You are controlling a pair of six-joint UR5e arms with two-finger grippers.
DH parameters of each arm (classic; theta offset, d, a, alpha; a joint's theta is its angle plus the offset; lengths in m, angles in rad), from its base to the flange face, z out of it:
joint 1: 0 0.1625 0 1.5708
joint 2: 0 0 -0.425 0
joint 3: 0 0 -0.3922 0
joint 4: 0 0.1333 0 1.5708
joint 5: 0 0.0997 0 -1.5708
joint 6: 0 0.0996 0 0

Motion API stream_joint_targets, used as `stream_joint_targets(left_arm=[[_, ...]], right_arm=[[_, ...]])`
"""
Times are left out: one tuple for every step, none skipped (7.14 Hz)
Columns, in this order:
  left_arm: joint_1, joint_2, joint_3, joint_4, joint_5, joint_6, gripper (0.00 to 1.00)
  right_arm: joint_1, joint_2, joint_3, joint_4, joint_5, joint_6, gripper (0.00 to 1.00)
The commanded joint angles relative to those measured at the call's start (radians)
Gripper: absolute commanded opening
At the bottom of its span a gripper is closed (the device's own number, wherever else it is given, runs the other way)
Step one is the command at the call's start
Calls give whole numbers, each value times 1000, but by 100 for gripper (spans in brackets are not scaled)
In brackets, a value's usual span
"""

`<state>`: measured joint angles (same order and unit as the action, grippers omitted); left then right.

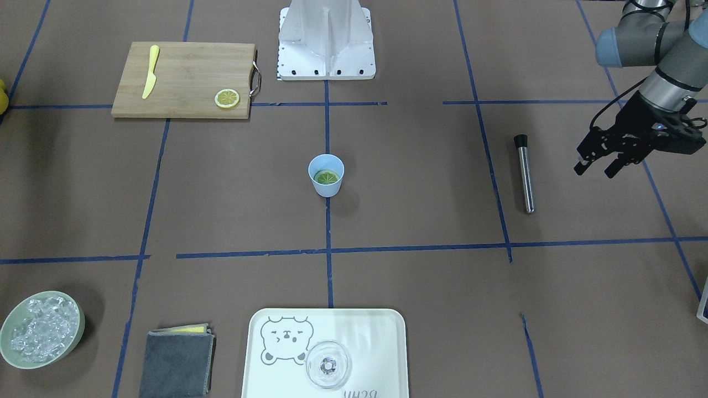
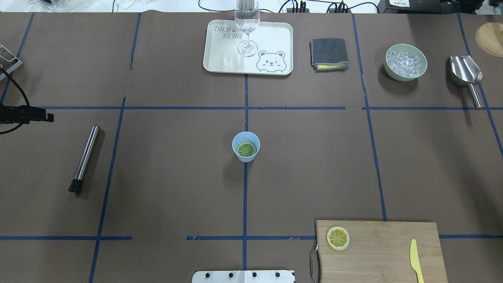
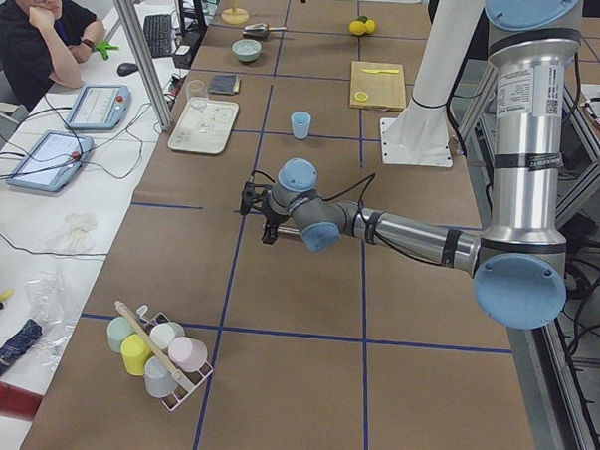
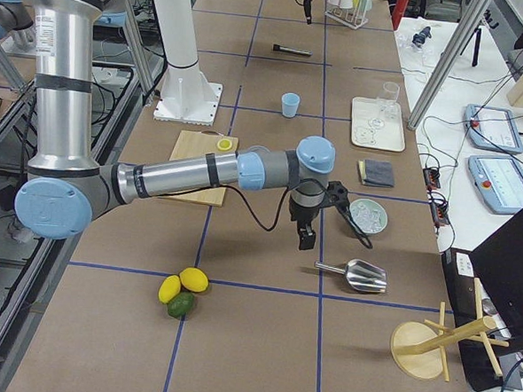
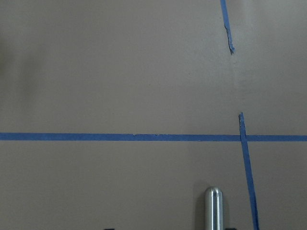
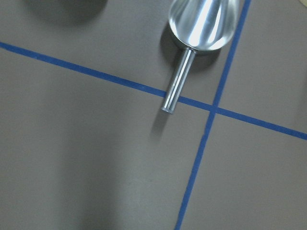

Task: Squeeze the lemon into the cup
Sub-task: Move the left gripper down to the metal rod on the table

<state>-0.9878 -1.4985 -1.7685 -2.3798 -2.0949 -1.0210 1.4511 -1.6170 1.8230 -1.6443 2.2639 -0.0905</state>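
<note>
The light-blue cup [image 1: 327, 190] [image 2: 246, 158] stands upright at the table's centre on a blue tape line. Inside it a lime [image 1: 326, 177] [image 2: 246, 149], a green slice, lies flat. My left gripper [image 1: 595, 170] hovers far off to the robot's left, beyond the steel bar. It is open, and nothing sits between its fingers. My right gripper [image 4: 305, 236] shows only in the exterior right view, hanging above the table near the ice bowl; it is open. Both grippers are well away from the cup.
A steel bar with a black cap [image 1: 524, 174] lies between the left gripper and the cup. A cutting board [image 2: 377, 251] carries a bright yellow slice [image 2: 338, 237] and a yellow knife [image 2: 415, 259]. Far side: tray [image 2: 220, 59] with a clear glass [image 2: 246, 27], folded cloth [image 2: 329, 54], ice bowl [image 2: 405, 62], metal scoop [image 2: 467, 76].
</note>
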Motion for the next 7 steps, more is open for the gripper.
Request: stream_joint_targets(left_arm=[[145, -63, 17, 10, 88, -123, 82], [175, -83, 38, 11, 93, -123, 82], [204, -89, 44, 31, 95, -113, 82], [239, -101, 46, 89, 95, -99, 81], [238, -141, 44, 191, 99, 50, 81], [233, -152, 44, 223, 123, 162, 81], [221, -154, 46, 226, 136, 217, 81]], right_arm=[[54, -37, 1, 0, 10, -37, 100], [54, -38, -1, 0, 10, -37, 100], [54, -41, 2, 0, 10, -37, 100], [54, -43, 1, 0, 10, -37, 100], [54, -44, -1, 0, 11, -37, 100], [54, -49, -1, 0, 14, -35, 100], [54, -50, 1, 0, 20, -35, 100]])
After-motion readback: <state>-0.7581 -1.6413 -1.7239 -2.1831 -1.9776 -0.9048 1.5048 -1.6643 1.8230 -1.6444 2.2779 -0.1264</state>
